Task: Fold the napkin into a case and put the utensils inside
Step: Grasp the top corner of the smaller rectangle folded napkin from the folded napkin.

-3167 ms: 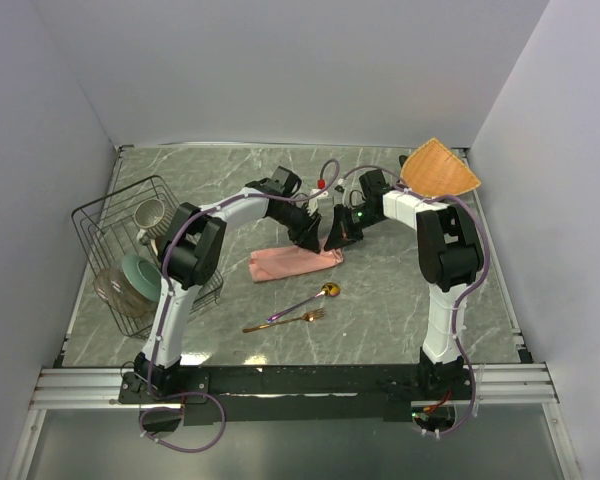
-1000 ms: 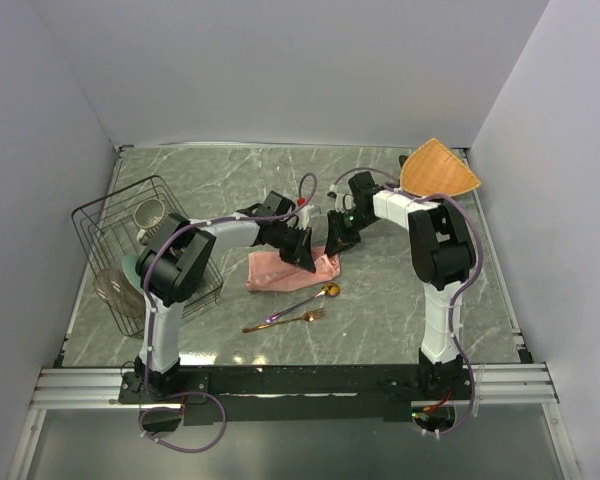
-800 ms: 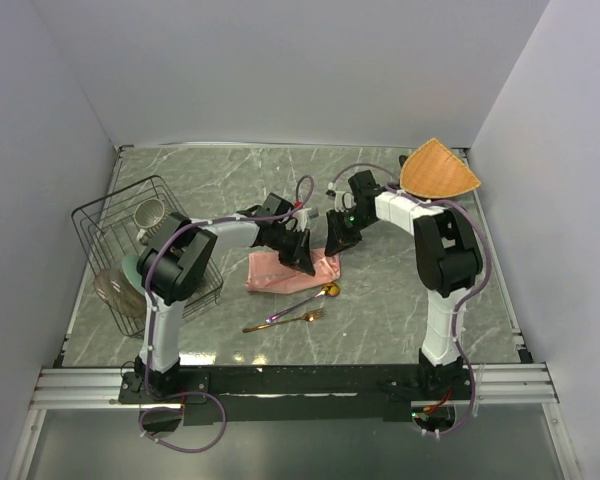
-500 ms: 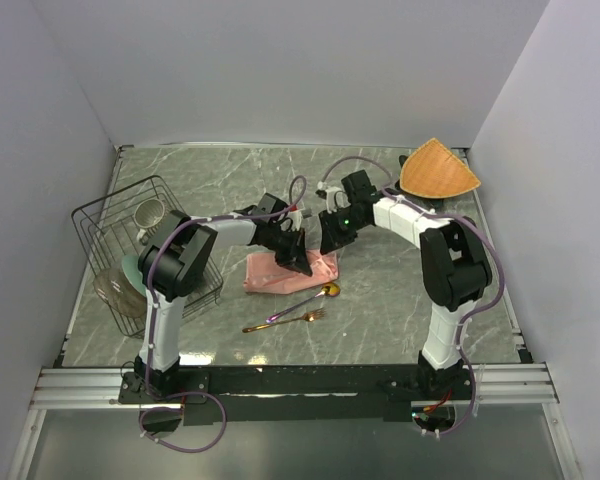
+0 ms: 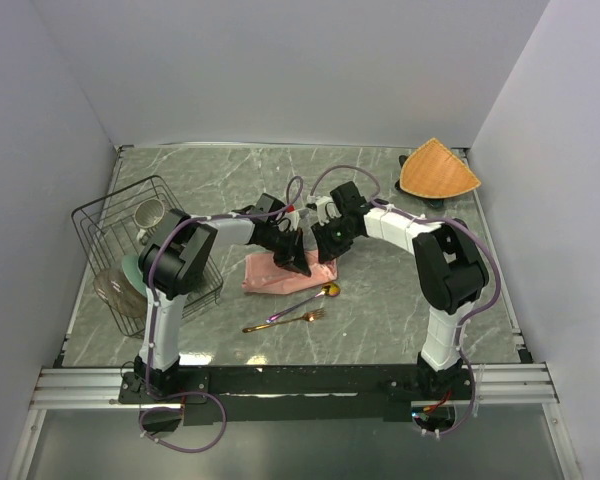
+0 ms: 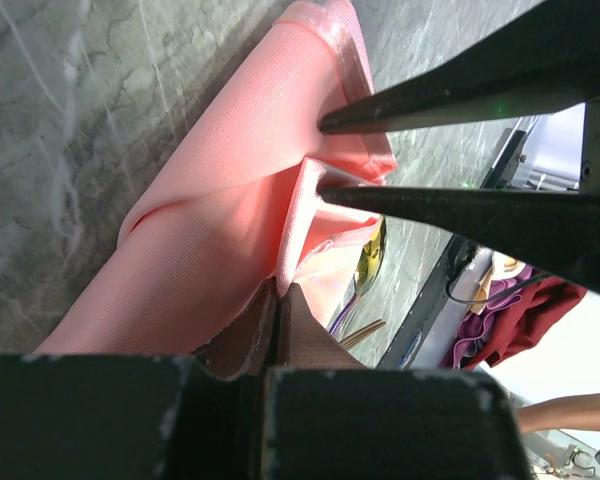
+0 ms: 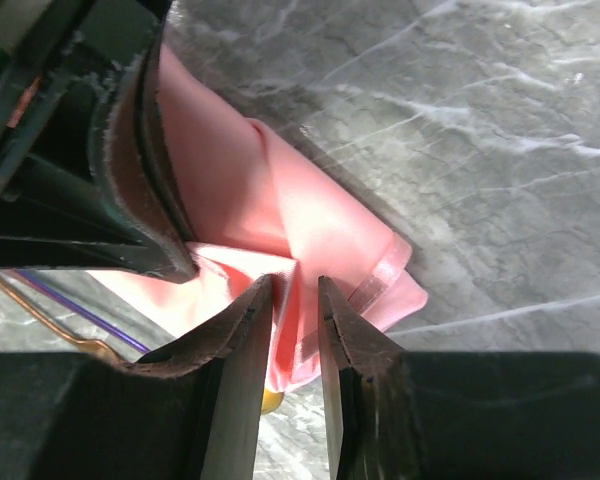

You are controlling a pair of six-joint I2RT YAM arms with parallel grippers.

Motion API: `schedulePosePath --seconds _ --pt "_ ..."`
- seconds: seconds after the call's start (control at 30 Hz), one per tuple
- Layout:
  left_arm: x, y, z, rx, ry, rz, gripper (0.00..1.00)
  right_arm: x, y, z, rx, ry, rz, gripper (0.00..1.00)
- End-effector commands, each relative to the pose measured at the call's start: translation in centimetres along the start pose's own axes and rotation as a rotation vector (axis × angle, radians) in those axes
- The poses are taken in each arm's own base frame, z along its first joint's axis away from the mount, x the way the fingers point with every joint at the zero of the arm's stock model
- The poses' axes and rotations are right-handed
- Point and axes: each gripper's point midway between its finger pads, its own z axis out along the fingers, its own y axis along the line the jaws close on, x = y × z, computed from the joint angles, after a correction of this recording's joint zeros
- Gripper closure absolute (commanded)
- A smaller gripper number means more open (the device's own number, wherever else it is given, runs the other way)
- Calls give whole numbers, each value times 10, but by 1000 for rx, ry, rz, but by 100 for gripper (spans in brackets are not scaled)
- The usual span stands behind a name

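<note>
The napkin (image 5: 278, 272) is a salmon-pink cloth, soft and faintly ribbed, folded into a narrow layered strip with a stitched hem showing at its right end and one raised crease running across its top. It lies near the middle of the desk (image 5: 400, 290), lengthwise from left to right. The left fingers (image 5: 300, 264) are clenched on a pinch of the cloth's upper layer. The right fingers (image 5: 326, 250) stand a little apart just above the right end, straddling the raised crease without clamping it. There is one spoon (image 5: 318, 295), gold with a purplish handle, its bowl just beside the napkin's near edge, and one gold fork (image 5: 285, 322) a little nearer the arms; both lie outside the cloth. One black wire rack (image 5: 130, 240) holding crockery stands at the left, and one orange-tan fan-shaped mat (image 5: 438, 170) sits in the far right corner. The desk is grey-green marbled stone, enclosed on three sides by plain pale walls.
</note>
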Motion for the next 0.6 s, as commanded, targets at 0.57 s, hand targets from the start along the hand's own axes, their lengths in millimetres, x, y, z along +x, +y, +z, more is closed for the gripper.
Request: schedulePosePath --seconds 0.57 --pt "4 18 9 -29 26 -62 99 -30 -7 -3 88 -55 -51 68"
